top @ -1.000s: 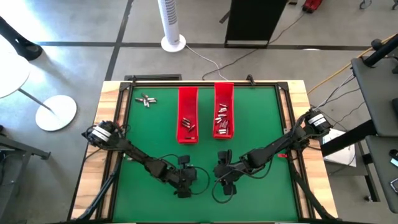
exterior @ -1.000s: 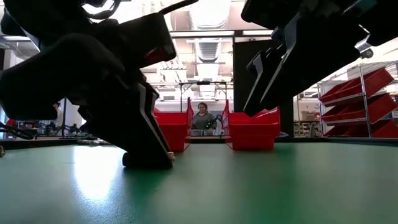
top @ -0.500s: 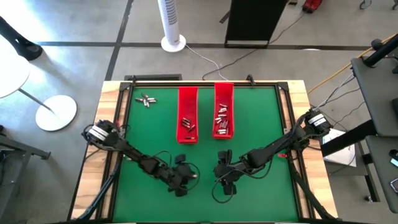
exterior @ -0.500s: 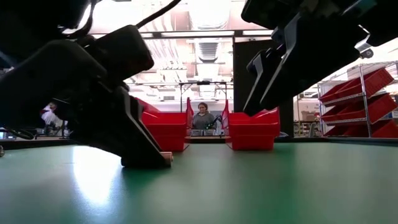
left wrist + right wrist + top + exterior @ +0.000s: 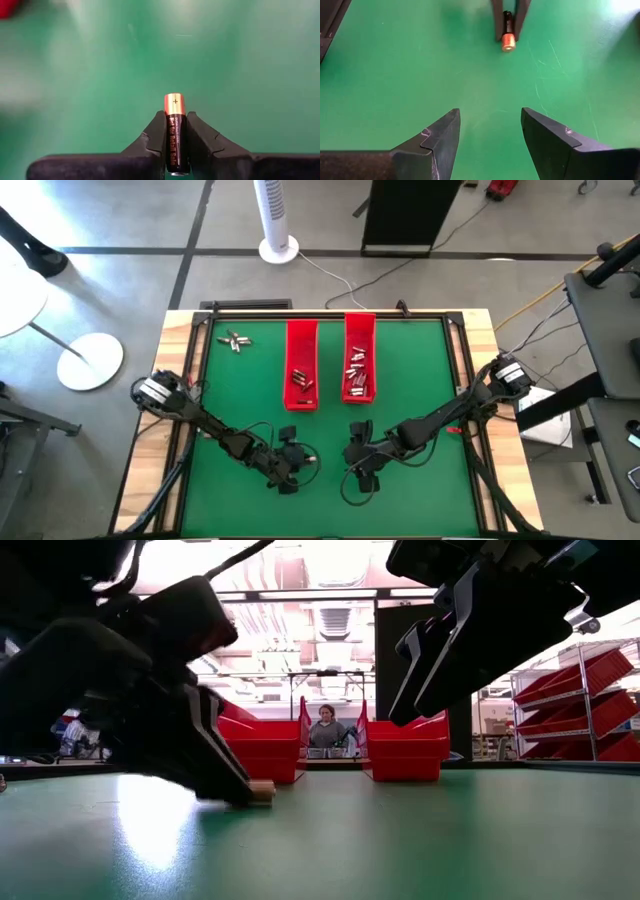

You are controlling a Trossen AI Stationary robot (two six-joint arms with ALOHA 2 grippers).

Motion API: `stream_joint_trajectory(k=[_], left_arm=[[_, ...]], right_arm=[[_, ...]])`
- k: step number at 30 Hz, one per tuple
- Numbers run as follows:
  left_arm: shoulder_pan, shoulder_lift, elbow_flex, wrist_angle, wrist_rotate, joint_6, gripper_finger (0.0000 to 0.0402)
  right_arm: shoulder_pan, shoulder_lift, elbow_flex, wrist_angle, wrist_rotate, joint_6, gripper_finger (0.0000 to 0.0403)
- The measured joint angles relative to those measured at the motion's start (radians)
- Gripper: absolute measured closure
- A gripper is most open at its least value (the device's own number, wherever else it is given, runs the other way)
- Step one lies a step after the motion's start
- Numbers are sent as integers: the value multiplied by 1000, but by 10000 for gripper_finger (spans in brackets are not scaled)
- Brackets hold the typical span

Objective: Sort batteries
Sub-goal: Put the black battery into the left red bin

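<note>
Pinching one cell around the middle of the mat

From my remote seat, the left gripper (image 5: pixel 176 145) has its two dark fingers (image 5: pixel 155 135) closed against a single black battery (image 5: pixel 175 131), copper cap and plus mark poking out ahead of the tips. In the low view that cap (image 5: pixel 262 791) sits right at the green mat (image 5: pixel 420 380), left gripper tilted low over it. I cannot tell if the cell touches the mat.

The right gripper (image 5: pixel 490 131) hovers nearby, fingers spread wide, nothing between them; its camera looks across at the pinched battery.

Further back, two long red trays (image 5: pixel 301 364) (image 5: pixel 360 358) lie side by side, each with loose cells inside. A small cluster of unsorted batteries (image 5: pixel 235 340) rests near the far left corner, well apart from both grippers.
</note>
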Motion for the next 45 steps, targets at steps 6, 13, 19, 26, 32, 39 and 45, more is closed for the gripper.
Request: stream_joint_trajectory(k=[6, 13, 19, 26, 32, 39, 45], left_arm=[[67, -198, 75, -250, -23, 138, 373], [280, -379, 179, -502, 23, 357, 373], [514, -383, 283, -694, 116, 546, 373], [719, -382, 331, -774, 253, 658, 373], [785, -337, 333, -786, 289, 720, 373], [824, -244, 360, -810, 311, 769, 373], [874, -141, 491, -945, 323, 819, 373]], right_arm=[[0, 0, -4, 7, 1, -9, 200], [0, 0, -15, 60, 2, -25, 200], [0, 0, -18, 78, 2, -25, 200], [0, 0, -17, 80, 3, -24, 200], [0, 0, -19, 79, 4, -26, 200], [0, 9, -21, 81, 5, -35, 200], [-3, 32, -21, 76, 9, -46, 200]])
